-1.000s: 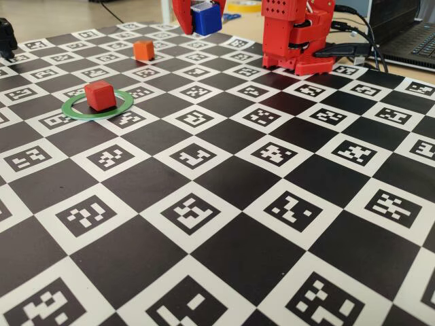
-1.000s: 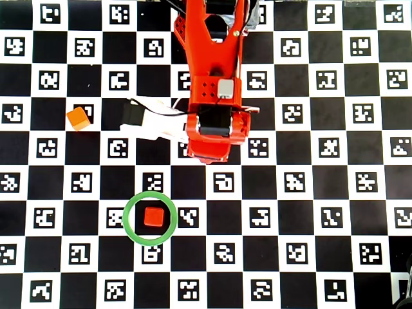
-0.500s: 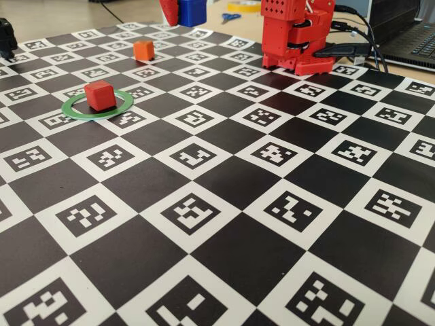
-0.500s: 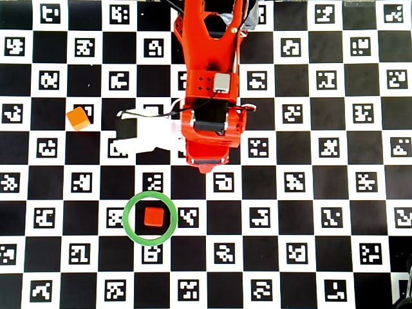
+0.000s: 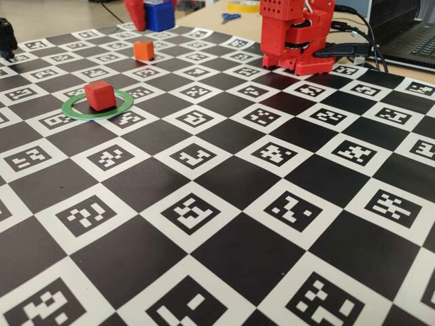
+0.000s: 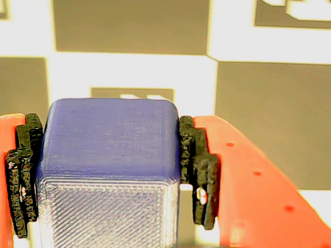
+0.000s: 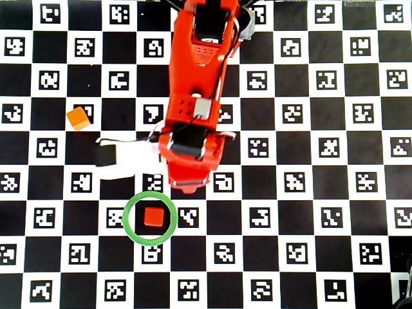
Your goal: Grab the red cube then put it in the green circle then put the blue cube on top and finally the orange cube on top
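Observation:
The red cube stands inside the green circle on the checkered mat. My gripper is shut on the blue cube, which it holds in the air at the far side of the mat. In the wrist view, black pads press both side faces of the cube. The orange cube sits alone on the mat, apart from the ring. In the overhead view the red arm hides the blue cube, and its front end is just above the ring.
The arm's red base stands at the back of the mat. Behind it lie scissors, cables and a laptop. A black object sits at the left edge. A white wrist mount sticks out beside the arm.
The arm has swung left in the fixed view, carrying the blue cube. In the overhead view it has reached further down toward the green circle. The red and orange cubes have not moved.

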